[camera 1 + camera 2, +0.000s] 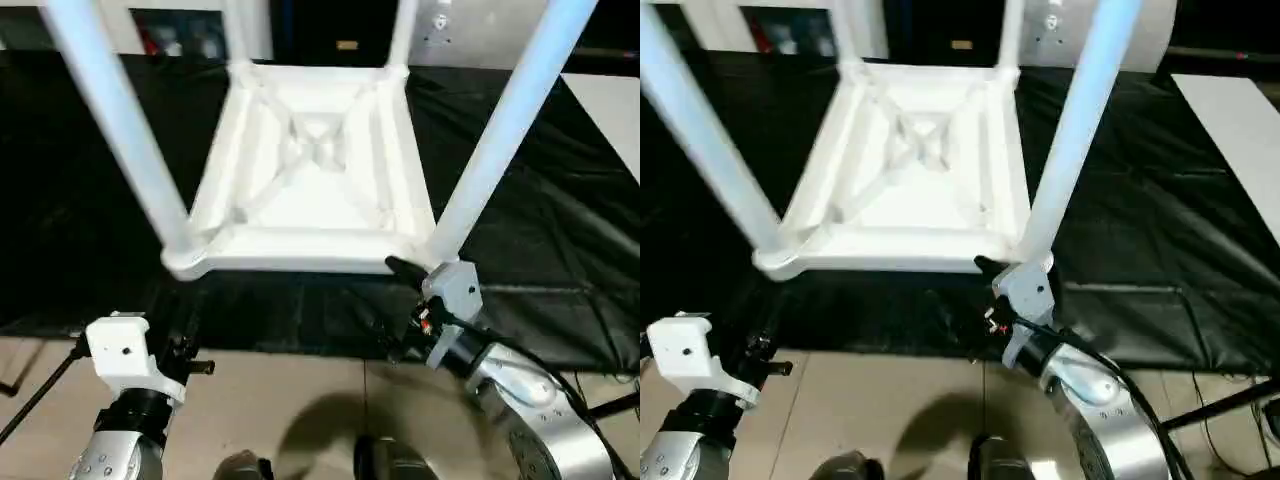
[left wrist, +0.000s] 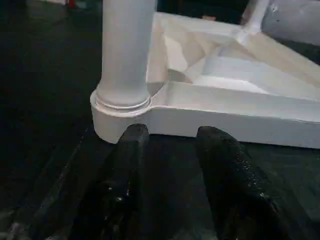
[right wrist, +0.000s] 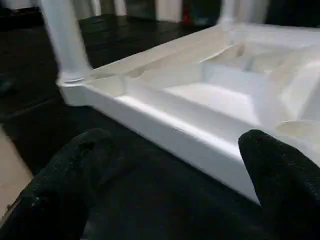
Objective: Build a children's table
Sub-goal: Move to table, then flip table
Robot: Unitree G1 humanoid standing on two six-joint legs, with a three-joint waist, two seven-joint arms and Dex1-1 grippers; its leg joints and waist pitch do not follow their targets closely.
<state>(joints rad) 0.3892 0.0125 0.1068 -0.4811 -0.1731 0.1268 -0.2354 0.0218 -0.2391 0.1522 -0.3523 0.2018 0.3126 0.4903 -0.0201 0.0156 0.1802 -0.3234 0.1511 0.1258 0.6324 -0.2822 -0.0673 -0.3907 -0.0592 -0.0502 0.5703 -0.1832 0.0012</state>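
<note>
The children's table (image 1: 315, 165) lies upside down on the black cover, its ribbed underside facing up. Several white legs stand in its corner sockets, among them the near-left leg (image 1: 115, 110) and the near-right leg (image 1: 505, 130). My left gripper (image 2: 172, 135) is open, just short of the near-left corner socket (image 2: 120, 112), with nothing between its fingers. My right gripper (image 3: 177, 145) is wide open in front of the near edge by the near-right corner (image 1: 425, 250). One of its fingers (image 1: 402, 268) is close to that corner, and it holds nothing.
The black-covered work table (image 1: 90, 230) carries the white table, and its front edge runs just above my wrists. Beige floor (image 1: 300, 400) lies below it. A white surface (image 1: 615, 110) borders the cover at the far right. Cables (image 1: 30, 400) hang by my right arm.
</note>
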